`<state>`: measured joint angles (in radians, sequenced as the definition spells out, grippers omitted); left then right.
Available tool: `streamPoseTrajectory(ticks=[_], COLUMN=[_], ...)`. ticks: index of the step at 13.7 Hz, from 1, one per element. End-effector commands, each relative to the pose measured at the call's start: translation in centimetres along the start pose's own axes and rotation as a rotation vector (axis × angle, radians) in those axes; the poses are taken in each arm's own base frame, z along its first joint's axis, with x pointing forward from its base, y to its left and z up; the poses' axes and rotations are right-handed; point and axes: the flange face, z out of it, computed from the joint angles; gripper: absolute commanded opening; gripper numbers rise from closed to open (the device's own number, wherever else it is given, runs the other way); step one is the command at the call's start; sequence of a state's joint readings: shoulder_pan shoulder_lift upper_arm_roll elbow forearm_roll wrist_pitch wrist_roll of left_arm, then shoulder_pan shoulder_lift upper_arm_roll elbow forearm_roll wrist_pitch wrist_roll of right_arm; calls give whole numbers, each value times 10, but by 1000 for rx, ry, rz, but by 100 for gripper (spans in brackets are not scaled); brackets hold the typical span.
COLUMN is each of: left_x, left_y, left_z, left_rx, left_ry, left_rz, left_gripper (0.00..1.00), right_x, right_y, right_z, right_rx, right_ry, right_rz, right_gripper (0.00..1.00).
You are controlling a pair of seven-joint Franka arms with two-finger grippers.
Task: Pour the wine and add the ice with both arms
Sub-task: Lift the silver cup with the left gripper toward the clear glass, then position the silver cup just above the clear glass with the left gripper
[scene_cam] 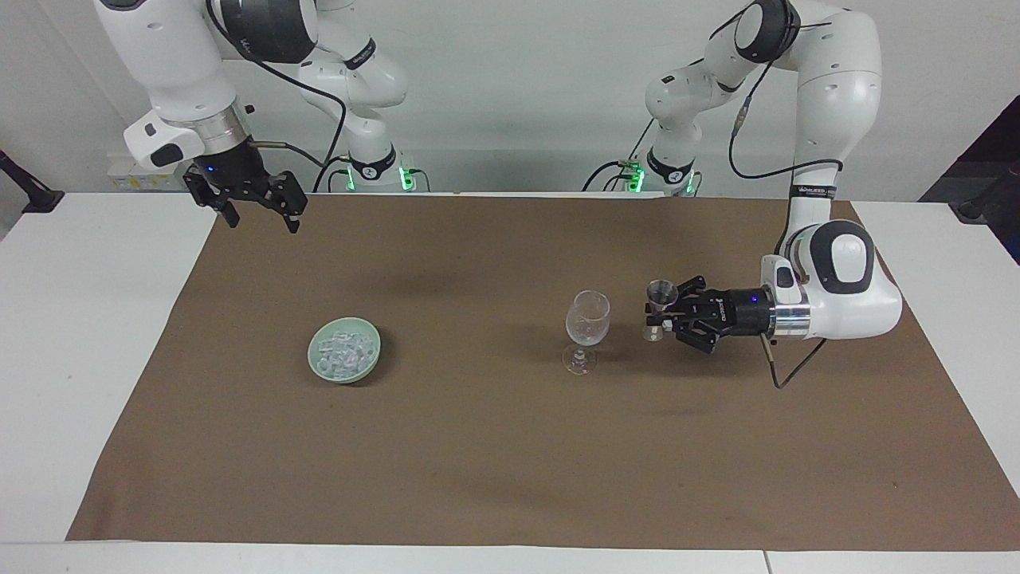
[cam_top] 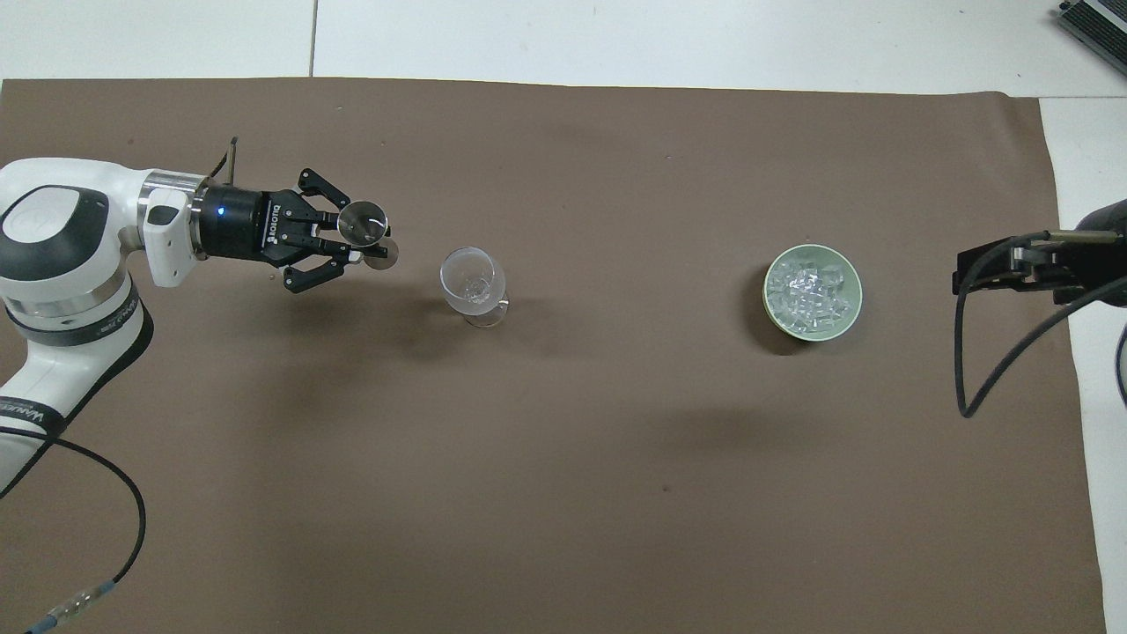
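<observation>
Ice (scene_cam: 345,351): heap of small clear, whitish cubes, all lying in the pale green round bowl (scene_cam: 317,363) on the brown mat (scene_cam: 478,446) toward the right arm's end of the worktop (scene_cam: 80,319). None appears to have been moved out; this half of the task looks untouched.

Clear stemmed wine glass (scene_cam: 586,328): upright on the mat, well apart from the bowl, toward the left arm's end. Whether it holds any liquid I cannot tell; no cubes show in it.

Small metal measuring cup with two cones (scene_cam: 658,304): upright, off the mat, just beside the glass, not yet tipped. Pouring judged not yet begun.

Left gripper (scene_cam: 668,315): fingers pinching the measuring cup at its waist, arm reaching in level.

Right gripper (scene_cam: 253,209): waiting in the air over the mat's edge by its base, fingers spread, holding nothing.

Left to do: pour, then add ice.
</observation>
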<state>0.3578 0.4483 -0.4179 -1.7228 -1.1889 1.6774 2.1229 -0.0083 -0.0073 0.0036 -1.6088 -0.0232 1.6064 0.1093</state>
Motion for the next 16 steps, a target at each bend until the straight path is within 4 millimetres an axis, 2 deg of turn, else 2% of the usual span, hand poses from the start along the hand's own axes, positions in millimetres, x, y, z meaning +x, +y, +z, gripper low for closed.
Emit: streamPoseTrajectory(ticks=[1, 6, 9, 16], left_x=[10, 11, 3, 12], left_y=[11, 15, 15, 15], left_z=[11, 34, 34, 29], left_rx=[32, 25, 18, 61], left_ry=[-50, -77, -67, -118], left_rz=[-24, -31, -42, -63], left_gripper=[0, 0, 0, 0], right_x=[2, 2, 2, 2], right_y=[4, 4, 4, 4], right_z=[-1, -1, -1, -1], right_rx=[5, 5, 5, 5], right_ry=[5, 5, 5, 5], right_rz=[-6, -6, -6, -6], right_gripper=[100, 100, 100, 100])
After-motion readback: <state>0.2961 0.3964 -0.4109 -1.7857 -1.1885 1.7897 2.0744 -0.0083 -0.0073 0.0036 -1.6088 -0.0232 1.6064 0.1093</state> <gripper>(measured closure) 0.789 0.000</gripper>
